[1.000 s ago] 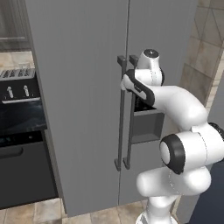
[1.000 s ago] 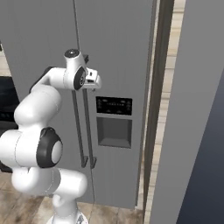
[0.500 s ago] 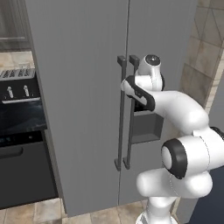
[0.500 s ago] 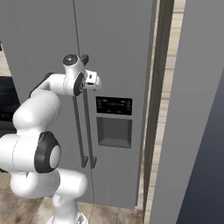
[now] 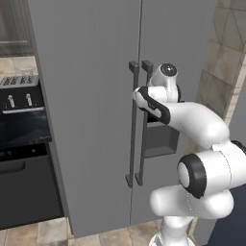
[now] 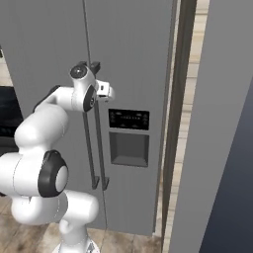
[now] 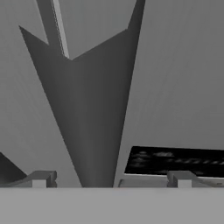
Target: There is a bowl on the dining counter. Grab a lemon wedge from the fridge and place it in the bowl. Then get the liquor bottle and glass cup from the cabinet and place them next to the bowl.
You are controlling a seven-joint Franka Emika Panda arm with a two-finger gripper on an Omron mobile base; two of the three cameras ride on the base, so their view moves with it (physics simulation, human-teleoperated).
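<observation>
- Facing the fridge (image 5: 96, 96), the arm reaches forward at upper-handle height, with both doors shut and the seam between them running straight down.
- Two dark bar handles (image 5: 131, 125) stand side by side along that seam, one on each door, with a narrow gap between them.
- The gripper (image 7: 109, 181) sits right at the handles; in the hand view a dark bar rises between the two fingertips (image 7: 41, 179), which stand wide apart on either side of it, holding nothing.
- In the right base view the gripper (image 6: 105, 91) is close to the top of the right door's handle, just above the dispenser panel (image 6: 128, 118); whether it touches the bar cannot be told.
- The dispenser recess (image 6: 128, 148) lies below the panel, set into the right door, beside the lower run of the handles.
- To the fridge's left stands a black oven (image 5: 24, 187) with a toaster (image 5: 19, 93) on the worktop above it; its edge meets the fridge's side with no gap.
- To the fridge's right a tall dark trim strip (image 6: 173, 113) borders the door, and a big grey panel (image 6: 212, 123) stands nearer the camera, narrowing the room on that side.
- The floor (image 5: 96, 235) in front of the doors is bare tile, apart from the robot's own base.
</observation>
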